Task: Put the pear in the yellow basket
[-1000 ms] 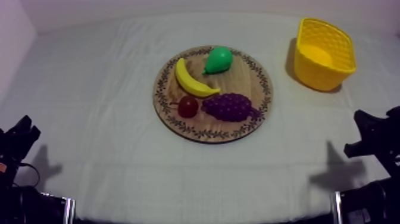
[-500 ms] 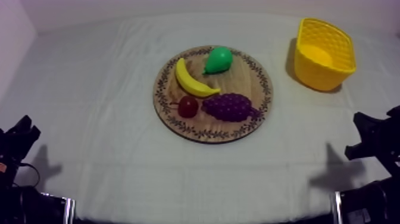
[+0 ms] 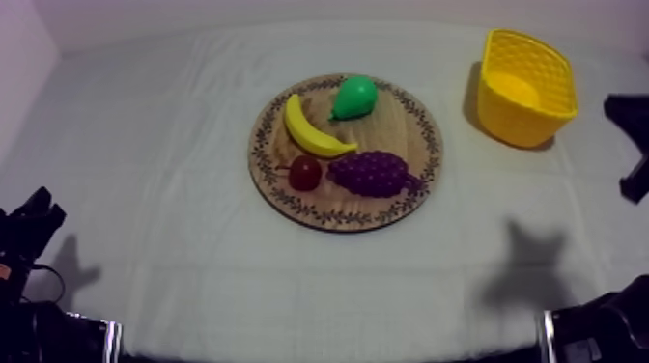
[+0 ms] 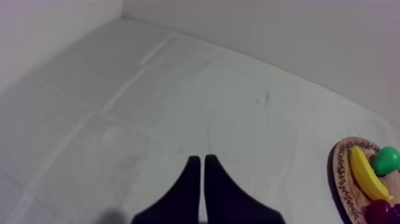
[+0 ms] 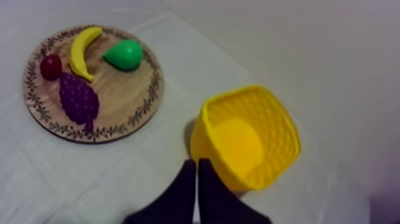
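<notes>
We logged the green toy pear (image 3: 354, 97) lying on the round wooden board with the patterned rim (image 3: 343, 220), at the far part of the board, just beside the upper end of the yellow toy banana (image 3: 311, 130). The bunch of purple toy grapes (image 3: 372, 173) and the small red fruit (image 3: 305, 173) lay on the nearer part of the same board, apart from the pear. The yellow plastic basket (image 3: 512, 124) stood on the grey-white cloth (image 3: 193, 116) to the board's right, not touching it, with nothing in it. The right gripper (image 5: 197, 162) had its two black fingers pressed together into a narrow wedge, pinching nothing; it hung high above the table, to the right of the basket. The pear was well apart from it, past the gap of cloth, on the side of the board nearer the basket. The left gripper (image 4: 199, 159) was likewise pressed together on nothing, over bare cloth, and the pear and board were well apart from it too.
</notes>
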`<action>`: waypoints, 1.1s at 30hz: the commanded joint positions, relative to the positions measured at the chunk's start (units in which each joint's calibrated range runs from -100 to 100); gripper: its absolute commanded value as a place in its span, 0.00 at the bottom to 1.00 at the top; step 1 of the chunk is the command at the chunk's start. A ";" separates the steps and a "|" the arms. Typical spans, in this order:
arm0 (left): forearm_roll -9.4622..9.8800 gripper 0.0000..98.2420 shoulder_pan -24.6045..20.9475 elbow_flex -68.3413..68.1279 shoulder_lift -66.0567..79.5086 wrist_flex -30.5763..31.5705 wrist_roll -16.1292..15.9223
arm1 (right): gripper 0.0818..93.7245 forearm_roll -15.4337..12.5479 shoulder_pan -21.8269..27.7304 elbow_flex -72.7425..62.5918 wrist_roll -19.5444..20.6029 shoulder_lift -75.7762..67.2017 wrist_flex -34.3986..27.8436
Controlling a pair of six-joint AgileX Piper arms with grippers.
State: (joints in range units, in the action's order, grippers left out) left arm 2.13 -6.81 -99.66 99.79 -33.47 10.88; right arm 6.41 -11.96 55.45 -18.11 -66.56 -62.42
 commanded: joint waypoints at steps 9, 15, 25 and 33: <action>-0.01 0.00 -0.03 0.00 0.04 0.00 -0.01 | 0.01 1.03 -7.04 -21.84 -5.91 26.34 8.35; -0.01 0.00 -0.03 0.00 0.04 0.00 -0.01 | 0.01 -0.10 -8.80 -28.93 -11.23 38.73 13.68; -0.01 0.00 -0.03 0.00 0.04 0.00 -0.01 | 0.01 -0.14 -12.32 -43.03 -17.33 57.68 14.17; -0.01 0.00 -0.03 0.00 0.04 0.00 -0.01 | 0.01 3.30 -13.46 -45.67 -19.56 67.96 14.70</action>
State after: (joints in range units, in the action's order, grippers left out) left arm 2.13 -6.81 -99.66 99.79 -33.47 10.88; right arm 9.18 -25.41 9.77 -37.55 -1.13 -47.93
